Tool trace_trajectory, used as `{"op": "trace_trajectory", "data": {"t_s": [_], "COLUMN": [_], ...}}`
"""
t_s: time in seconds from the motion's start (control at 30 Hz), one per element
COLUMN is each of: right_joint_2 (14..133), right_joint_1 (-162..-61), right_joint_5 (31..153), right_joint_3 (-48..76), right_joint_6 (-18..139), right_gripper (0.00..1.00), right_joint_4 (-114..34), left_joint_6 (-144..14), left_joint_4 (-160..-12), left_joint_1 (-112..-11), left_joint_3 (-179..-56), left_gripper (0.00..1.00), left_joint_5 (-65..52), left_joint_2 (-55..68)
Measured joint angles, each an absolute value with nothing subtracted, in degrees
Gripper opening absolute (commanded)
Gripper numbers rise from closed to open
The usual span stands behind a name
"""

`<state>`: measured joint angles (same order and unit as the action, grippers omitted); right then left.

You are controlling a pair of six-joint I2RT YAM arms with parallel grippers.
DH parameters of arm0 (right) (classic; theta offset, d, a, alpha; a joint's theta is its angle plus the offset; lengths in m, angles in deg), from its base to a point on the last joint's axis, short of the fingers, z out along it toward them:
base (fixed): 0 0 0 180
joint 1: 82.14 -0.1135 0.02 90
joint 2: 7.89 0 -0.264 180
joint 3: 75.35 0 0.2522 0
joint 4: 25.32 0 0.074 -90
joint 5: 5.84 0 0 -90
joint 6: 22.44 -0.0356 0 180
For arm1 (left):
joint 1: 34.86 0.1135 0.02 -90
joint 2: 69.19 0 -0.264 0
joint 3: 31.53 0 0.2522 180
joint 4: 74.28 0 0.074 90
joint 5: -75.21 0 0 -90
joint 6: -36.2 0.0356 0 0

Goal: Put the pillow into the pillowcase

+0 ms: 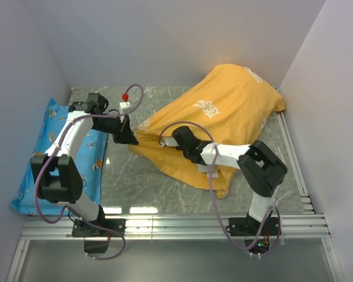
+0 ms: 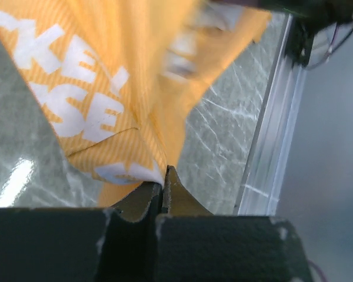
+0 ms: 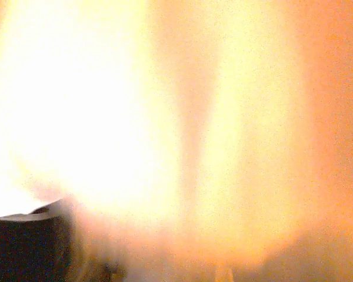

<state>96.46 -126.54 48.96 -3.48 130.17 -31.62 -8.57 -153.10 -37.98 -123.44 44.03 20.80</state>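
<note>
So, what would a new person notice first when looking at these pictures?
The orange pillowcase, bulging, fills the middle and far right of the table. The left gripper pinches its left edge, while the right gripper is buried in its near side. A blue printed pillow lies along the left wall.

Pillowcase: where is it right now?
Top view: the orange pillowcase lies heaped centre-right on the table, reaching the back-right corner; the left gripper pinches its left corner.

We note even light in the top view, with glare on the bench [image 1: 141,182]. Right wrist view is overexposed orange blur; left wrist partly smeared.
</note>
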Motion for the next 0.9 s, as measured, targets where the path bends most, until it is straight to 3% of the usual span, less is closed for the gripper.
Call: {"op": "trace_trajectory", "data": {"t_s": [0.07, 0.1, 0.17, 0.23, 0.3, 0.43, 0.53, 0.87, 0.9], "right_joint_2": [92.3, 90.2, 85.7, 81.6, 78.2, 77.5, 79.5, 99.9, 101.4], "right_joint_1": [-130.2, -132.2, -136.0, -139.0, -141.3, -142.0, -141.3, -138.2, -137.3], "right_joint_5": [52.5, 55.1, 60.4, 64.8, 69.2, 73.7, 73.0, 67.4, 65.9], "right_joint_3": [-0.3, 1.5, 4.6, 6.7, 9.1, 15.5, 17.7, 19.3, 19.2], "right_joint_6": [124.7, 122.0, 117.5, 114.2, 111.3, 105.0, 100.5, 90.5, 90.5], "right_gripper": [0.74, 0.83, 0.9, 0.98, 0.99, 0.99, 1.0, 0.99, 0.95], "right_joint_4": [-42.6, -47.5, -55.4, -61.3, -67.1, -75.1, -77.5, -75.2, -74.1], "left_joint_6": [-12.4, -15.4, -20.9, -26.1, -29.6, -34.9, -38.6, -46.2, -46.2], "left_joint_4": [-152.9, -151.2, -146.4, -141.8, -139.0, -131.9, -127.2, -117.7, -117.7], "left_joint_1": [-36.5, -35.6, -34.4, -33.8, -33.8, -33.9, -33.8, -33.6, -33.5], "left_joint_3": [-125.0, -125.7, -126.0, -126.6, -129.0, -131.5, -130.4, -122.8, -122.1], "left_gripper": [0.0, 0.0, 0.0, 0.07, 0.08, 0.27, 0.34, 0.34, 0.33], "left_joint_5": [44.2, 43.8, 42.3, 40.3, 38.7, 35.8, 33.4, 30.9, 30.6], "left_joint_2": [22.8, 23.8, 24.6, 25.6, 28.1, 32.7, 33.1, 30.5, 29.7]}}
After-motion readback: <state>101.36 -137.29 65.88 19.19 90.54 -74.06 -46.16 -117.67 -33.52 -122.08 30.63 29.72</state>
